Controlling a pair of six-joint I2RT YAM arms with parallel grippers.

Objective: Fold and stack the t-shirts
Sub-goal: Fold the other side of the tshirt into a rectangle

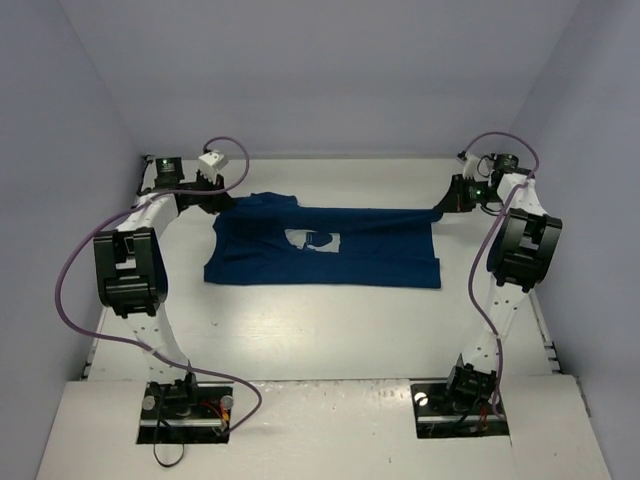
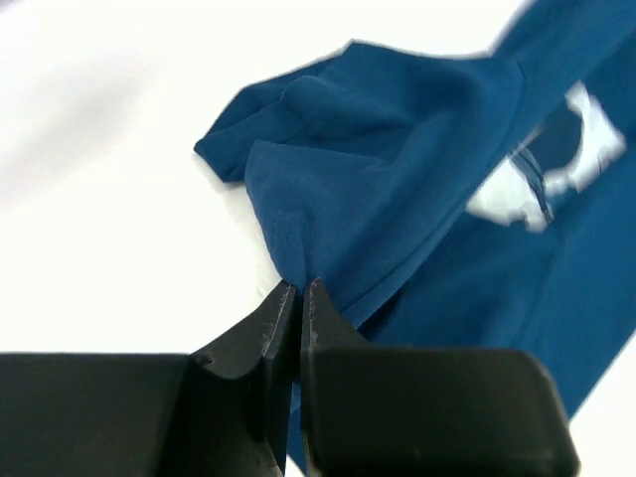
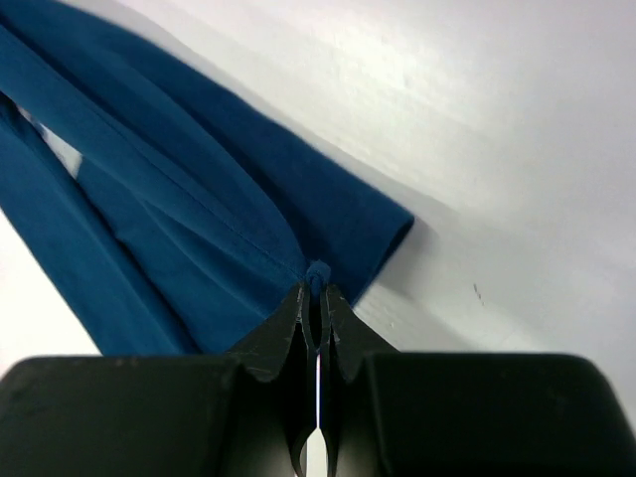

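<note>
- Top external view: navy blue short-sleeved cloth t-shirt point(image 1: 380, 258), pale square print point(image 1: 315, 240) face up, spread on the white desk point(image 1: 320, 330) and stretched between the two sets of jaws.
- Left jaws: shut to a narrow slit, pinching a fold of blue cloth at their tips; rumpled cloth lies just beyond them.
- Right jaws: closed tight on a bunched corner at the shirt's opposite end; cloth fans away from the tips.
- Step in hand, by judgement: folding the held far edge over towards the near edge.
- Handling advice: grip firmly with both pinches, move both arms together, hold the edge taut and level, lay edge on edge, and release only once it is flat.
</note>
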